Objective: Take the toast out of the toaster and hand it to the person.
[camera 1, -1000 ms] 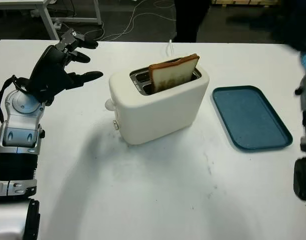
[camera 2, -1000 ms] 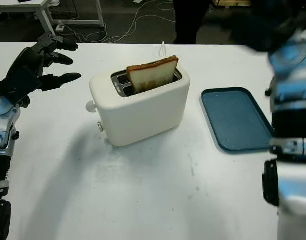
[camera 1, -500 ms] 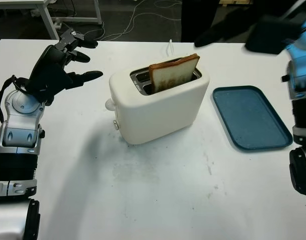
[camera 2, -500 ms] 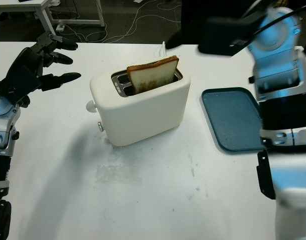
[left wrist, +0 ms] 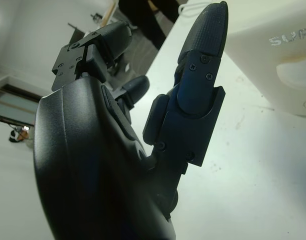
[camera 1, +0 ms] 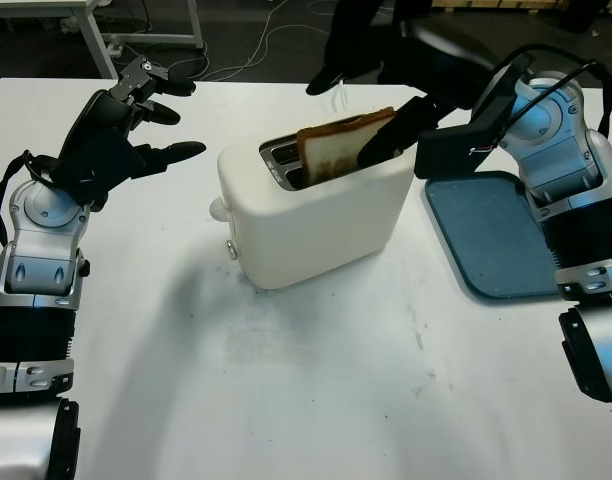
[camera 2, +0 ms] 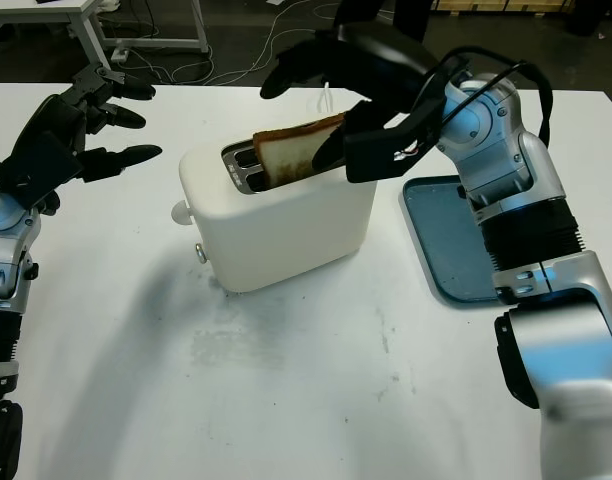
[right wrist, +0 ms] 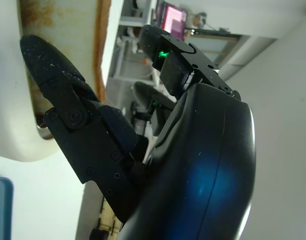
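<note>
Right robot hand [camera 2: 331, 95] open around the toast [camera 2: 296, 150], not gripping.

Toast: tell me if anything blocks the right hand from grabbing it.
Nothing visible does. The right hand, open, straddles the toast standing in the toaster. The left hand is open, off to the side.

White toaster [camera 1: 316, 205] at frame centre, golden-brown toast [camera 1: 344, 147] with darker crust. Dark teal-blue tray [camera 1: 496, 240] at right. White table [camera 1: 316, 390], faint grey smudges. Black left hand [camera 1: 121, 130] upper left, black right hand [camera 2: 361, 85] top centre; silver-grey arms.
</note>
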Controlling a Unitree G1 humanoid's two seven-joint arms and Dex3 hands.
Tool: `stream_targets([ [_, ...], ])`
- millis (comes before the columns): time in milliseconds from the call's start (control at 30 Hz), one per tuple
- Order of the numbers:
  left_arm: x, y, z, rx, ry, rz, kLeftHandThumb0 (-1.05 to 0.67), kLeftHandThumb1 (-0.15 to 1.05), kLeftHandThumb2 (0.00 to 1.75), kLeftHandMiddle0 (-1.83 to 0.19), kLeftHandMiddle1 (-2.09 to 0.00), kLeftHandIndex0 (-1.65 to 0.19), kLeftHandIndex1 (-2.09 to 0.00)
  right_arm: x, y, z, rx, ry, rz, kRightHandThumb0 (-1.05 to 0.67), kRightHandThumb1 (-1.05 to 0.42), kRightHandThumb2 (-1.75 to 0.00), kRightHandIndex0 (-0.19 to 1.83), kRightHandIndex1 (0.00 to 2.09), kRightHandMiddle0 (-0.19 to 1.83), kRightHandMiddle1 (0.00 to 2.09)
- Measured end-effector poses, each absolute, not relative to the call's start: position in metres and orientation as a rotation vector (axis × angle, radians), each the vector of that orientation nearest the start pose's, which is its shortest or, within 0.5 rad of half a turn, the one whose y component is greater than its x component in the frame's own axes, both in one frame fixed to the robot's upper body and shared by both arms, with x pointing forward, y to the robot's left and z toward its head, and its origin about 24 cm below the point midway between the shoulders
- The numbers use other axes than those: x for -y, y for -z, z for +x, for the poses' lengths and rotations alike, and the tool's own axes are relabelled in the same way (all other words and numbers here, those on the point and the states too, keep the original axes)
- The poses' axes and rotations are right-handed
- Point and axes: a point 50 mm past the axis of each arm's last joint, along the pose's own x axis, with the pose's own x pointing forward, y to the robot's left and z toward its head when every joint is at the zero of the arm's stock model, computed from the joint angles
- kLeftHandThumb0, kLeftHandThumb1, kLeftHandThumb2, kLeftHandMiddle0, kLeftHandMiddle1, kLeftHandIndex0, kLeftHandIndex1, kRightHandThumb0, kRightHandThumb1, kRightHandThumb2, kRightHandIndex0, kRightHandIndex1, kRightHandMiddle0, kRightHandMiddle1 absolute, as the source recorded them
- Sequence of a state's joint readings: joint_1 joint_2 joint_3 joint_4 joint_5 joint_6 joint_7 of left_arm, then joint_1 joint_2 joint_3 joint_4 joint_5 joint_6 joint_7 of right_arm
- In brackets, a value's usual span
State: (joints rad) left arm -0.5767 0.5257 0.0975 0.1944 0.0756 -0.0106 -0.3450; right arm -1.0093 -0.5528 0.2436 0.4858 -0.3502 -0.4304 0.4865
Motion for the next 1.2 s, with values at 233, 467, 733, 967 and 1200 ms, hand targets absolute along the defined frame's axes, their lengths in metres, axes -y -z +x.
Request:
stream_targets([
  [233, -0.226, -0.200, 0.338, 0.324, 0.189, 0.608, -0.73, 0.86, 0.00, 0.00, -1.22, 0.00, -1.09, 0.132, -0.247, 0.371, 0.572, -0.617, -1.164, -0.65, -0.64, 0.00, 0.25, 0.81, 0.52, 0.27],
  [467, -0.226, -0.200, 0.338, 0.327, 0.183, 0.607, -0.73, 0.86, 0.00, 0.00, -1.23, 0.00, -1.10, 0.133, -0.236, 0.376, 0.544, -0.618, -1.193, -0.53, -0.69, 0.00, 0.31, 0.73, 0.57, 0.23],
  [733, -0.226, -0.200, 0.338, 0.328, 0.183, 0.608, -0.71, 0.86, 0.00, 0.00, -1.22, 0.00, -1.09, 0.130, -0.224, 0.380, 0.532, -0.618, -1.168, -0.40, -0.71, -0.01, 0.47, 0.75, 0.67, 0.23],
  [967, -0.226, -0.200, 0.337, 0.329, 0.184, 0.608, -0.71, 0.86, 0.00, 0.00, -1.22, 0.00, -1.09, 0.130, -0.221, 0.379, 0.577, -0.615, -1.167, -0.37, -0.84, -0.01, 1.09, 1.13, 1.11, 0.59],
  [1200, -0.226, -0.200, 0.338, 0.329, 0.184, 0.608, -0.71, 0.85, 0.01, 0.00, -1.23, 0.00, -1.10, 0.130, -0.220, 0.380, 0.601, -0.593, -1.193, -0.49, -0.92, -0.35, 0.98, 1.74, 0.86, 1.32],
])
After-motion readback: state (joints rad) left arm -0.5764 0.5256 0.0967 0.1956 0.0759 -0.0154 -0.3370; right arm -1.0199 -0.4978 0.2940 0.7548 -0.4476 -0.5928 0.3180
